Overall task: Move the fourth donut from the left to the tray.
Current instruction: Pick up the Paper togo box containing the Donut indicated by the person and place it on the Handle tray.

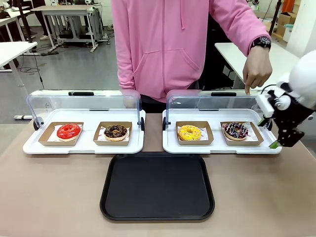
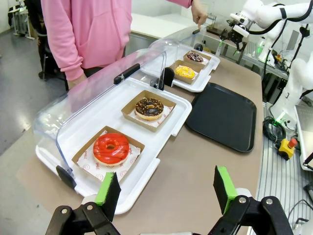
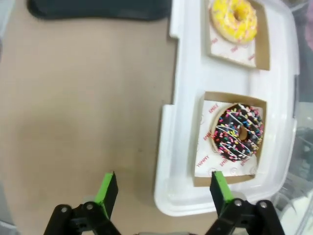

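The fourth donut point(image 1: 236, 130) point(image 3: 238, 132) point(image 2: 194, 57), chocolate glazed with coloured sprinkles, lies in its small brown cardboard tray at the right end of the right white tray. The large black tray point(image 1: 157, 186) point(image 2: 223, 114) point(image 3: 98, 9) lies flat at the table's near middle. My right gripper point(image 1: 276, 140) point(image 3: 164, 187) hovers open just off the right white tray's corner, near the sprinkled donut, holding nothing. My left gripper point(image 2: 166, 188) is open and bare above the table's left end, short of the red donut point(image 2: 111, 148).
Two white trays point(image 1: 84, 144) point(image 1: 222, 146) with raised clear lids hold a red donut point(image 1: 68, 131), a nut-crumbed chocolate donut point(image 1: 115, 131) and a yellow donut point(image 1: 190, 132). A person in a pink hoodie stands behind, one hand point(image 1: 256, 71) pointing down at the right lid.
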`<state>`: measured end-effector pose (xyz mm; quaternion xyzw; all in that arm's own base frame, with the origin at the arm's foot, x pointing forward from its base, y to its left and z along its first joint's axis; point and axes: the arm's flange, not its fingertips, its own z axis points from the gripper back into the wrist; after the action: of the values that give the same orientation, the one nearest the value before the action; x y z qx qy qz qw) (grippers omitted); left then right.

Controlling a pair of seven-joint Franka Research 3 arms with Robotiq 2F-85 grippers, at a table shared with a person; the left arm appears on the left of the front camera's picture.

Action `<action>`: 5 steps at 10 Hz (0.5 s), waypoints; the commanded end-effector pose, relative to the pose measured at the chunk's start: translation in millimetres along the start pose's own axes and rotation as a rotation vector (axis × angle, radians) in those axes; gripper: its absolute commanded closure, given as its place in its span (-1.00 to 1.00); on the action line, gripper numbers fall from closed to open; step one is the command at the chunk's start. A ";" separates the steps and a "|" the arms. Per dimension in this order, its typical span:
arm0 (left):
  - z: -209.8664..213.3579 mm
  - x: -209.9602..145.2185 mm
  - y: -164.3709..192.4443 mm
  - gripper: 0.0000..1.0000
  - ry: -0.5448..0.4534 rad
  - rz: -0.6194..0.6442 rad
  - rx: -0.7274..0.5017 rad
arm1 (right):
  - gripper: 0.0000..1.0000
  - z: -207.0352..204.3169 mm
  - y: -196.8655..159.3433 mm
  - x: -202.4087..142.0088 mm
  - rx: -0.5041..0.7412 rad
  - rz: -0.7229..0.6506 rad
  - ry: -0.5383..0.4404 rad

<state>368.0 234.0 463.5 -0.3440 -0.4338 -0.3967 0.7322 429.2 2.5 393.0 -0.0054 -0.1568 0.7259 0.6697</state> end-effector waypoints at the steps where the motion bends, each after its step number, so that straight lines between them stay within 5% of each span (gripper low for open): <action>1: 1.6 0.9 0.6 -1.00 -0.021 -0.024 -0.005 | -1.00 -26.0 -2.9 2.4 -0.043 -0.023 0.087; 5: 1.6 0.9 0.6 -1.00 -0.021 -0.024 -0.005 | -1.00 -57.5 -9.9 -8.8 -0.122 -0.002 0.160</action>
<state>368.0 234.0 463.6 -0.3440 -0.4338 -0.3967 0.7322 452.5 2.8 345.6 -0.0836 -0.1516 0.7183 0.6739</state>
